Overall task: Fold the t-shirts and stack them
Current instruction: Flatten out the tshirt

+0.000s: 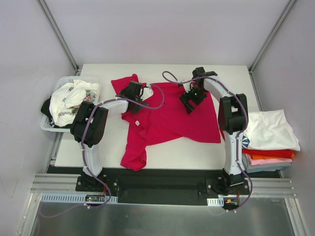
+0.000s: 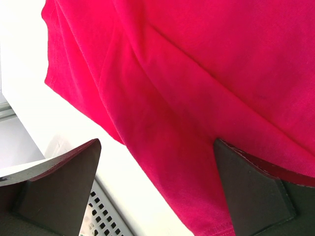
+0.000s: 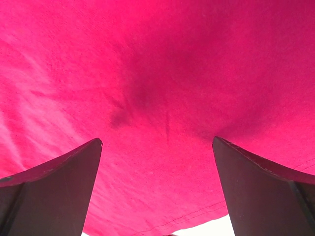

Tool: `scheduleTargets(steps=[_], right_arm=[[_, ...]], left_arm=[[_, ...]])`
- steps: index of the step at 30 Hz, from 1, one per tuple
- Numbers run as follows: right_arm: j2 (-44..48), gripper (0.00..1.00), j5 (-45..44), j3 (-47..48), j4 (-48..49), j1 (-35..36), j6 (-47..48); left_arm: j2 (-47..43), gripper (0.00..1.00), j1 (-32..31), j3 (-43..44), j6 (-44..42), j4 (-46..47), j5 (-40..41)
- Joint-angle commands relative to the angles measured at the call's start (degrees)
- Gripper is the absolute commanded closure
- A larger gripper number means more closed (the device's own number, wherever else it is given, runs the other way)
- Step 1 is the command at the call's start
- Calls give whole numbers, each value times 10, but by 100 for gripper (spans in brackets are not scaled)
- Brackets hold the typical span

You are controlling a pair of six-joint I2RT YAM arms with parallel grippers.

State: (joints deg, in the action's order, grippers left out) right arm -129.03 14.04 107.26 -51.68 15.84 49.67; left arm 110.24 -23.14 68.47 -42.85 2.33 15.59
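Note:
A crimson-magenta t-shirt (image 1: 170,118) lies spread and partly crumpled on the white table (image 1: 231,73), one sleeve hanging toward the front edge. My left gripper (image 1: 133,94) is open above the shirt's left shoulder; in the left wrist view its open fingers (image 2: 157,142) straddle the shirt's hemmed edge (image 2: 197,147) over bare table. My right gripper (image 1: 191,102) is open above the shirt's upper right part; in the right wrist view (image 3: 157,141) only crimson cloth (image 3: 157,73) shows between the fingers. Neither gripper holds anything.
A white plastic basket (image 1: 58,82) at the left edge holds crumpled white printed shirts (image 1: 71,101) and a dark one. A stack of folded shirts (image 1: 268,132), white over red, orange and pink, sits at the right edge. The basket's perforated wall (image 2: 101,216) shows near my left fingers.

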Motion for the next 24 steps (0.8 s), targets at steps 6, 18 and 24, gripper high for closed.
scheduleTargets(steps=[6,18,24], right_arm=[[4,0,5,7,10,-1,-26],[12,0,-45,-18,55,5,-50],[12,0,-98,-24,61,17,-53]], left_arm=[[-29,1,11,-13,13,-35,15],[-23,1,11,-12,21,-36,10],[-20,1,11,-16,18,-36,12]])
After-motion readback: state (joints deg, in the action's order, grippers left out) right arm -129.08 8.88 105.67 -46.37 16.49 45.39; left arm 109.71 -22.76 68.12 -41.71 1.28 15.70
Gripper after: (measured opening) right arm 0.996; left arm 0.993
